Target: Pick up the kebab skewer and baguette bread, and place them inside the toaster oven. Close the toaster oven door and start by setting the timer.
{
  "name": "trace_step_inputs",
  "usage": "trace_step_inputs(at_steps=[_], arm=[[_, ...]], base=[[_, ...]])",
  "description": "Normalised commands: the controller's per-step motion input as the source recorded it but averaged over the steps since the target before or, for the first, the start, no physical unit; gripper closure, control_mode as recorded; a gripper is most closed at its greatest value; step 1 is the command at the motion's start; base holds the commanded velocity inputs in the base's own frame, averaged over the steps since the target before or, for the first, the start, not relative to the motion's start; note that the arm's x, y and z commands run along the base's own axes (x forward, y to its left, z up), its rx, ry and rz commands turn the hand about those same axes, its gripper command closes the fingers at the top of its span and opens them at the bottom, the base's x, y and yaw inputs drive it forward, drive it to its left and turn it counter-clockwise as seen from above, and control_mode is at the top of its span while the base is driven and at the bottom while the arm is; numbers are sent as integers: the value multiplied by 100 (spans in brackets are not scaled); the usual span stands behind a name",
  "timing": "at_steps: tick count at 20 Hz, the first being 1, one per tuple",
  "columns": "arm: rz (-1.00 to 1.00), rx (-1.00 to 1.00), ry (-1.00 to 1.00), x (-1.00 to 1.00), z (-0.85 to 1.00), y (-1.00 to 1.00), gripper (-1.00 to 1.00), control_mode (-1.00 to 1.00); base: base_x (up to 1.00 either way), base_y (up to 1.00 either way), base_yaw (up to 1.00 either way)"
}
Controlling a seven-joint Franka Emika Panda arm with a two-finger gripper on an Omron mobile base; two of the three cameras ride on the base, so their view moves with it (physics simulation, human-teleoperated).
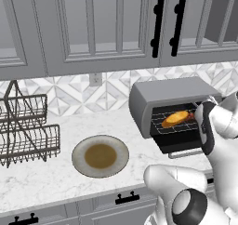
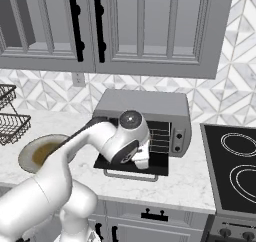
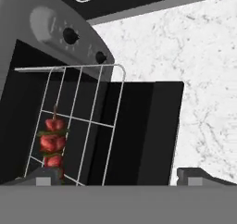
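Golden-orange stubby baguette bread (image 1: 175,118) lies on the wire rack inside the grey boxy toaster oven (image 1: 172,96) at the right of the left base view, and the dark red chunky kebab skewer (image 3: 53,142) rests on that rack too, lower left in the hand view. Released fingers (image 3: 119,176) hover spread above the dark glass toaster oven door (image 3: 143,130), folded down over the marble worktop (image 1: 42,177); judging by this, closing the door and setting the timer knob (image 3: 69,34) remain.

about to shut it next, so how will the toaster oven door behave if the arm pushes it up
The toaster oven door looks like a rigid flat panel lying fully open, so it should swing up as one stiff piece rather than flex. Its smooth dark face may let the fingers slide; the bar handle seems a surer contact. The wire rack juts out over it and might block closing.
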Motion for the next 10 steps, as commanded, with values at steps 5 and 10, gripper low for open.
trace_step_inputs(at_steps=[5, 10], arm=[[34, -51, -1, -34, 0, 34, -100, -100], [33, -53, -3, -31, 0, 41, -100, -100]], base=[[0, 0, 0], [0, 0, 0]])
